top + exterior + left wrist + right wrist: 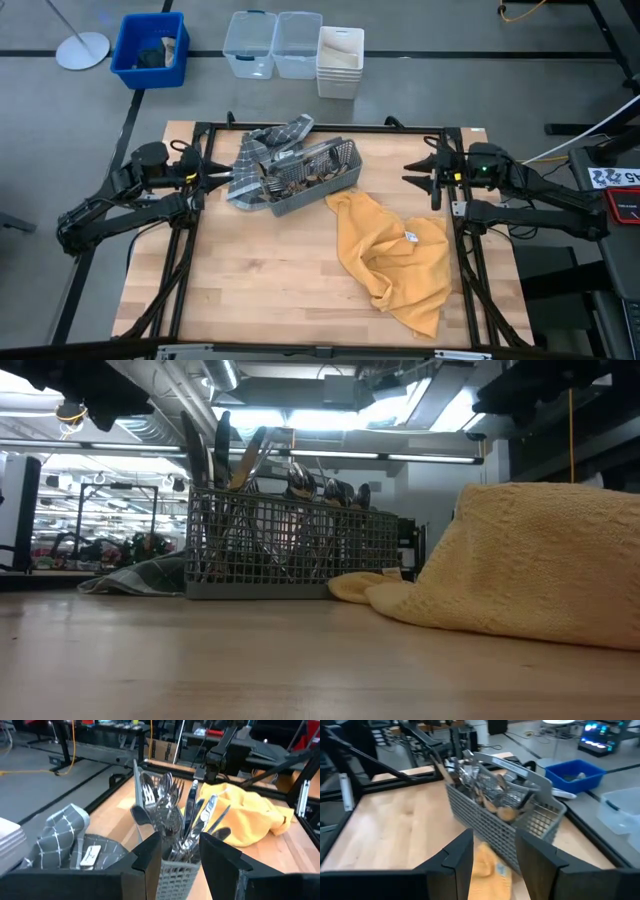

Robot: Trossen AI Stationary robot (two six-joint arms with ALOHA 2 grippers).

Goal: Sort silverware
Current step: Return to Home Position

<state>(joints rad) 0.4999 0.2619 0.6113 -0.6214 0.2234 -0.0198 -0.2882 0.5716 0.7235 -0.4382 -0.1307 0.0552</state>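
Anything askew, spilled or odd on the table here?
The caddy sits skewed to the table edges, with a crumpled grey cloth at one end and a yellow towel bunched against it. No silverware lies loose; it all stands in the caddy.

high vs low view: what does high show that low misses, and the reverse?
High only: the blue bin and clear bins on the floor. Low only: the silverware standing upright, poking above the rim of the caddy. Both: caddy, yellow towel, checked cloth, and the left gripper and right gripper, both open and empty.
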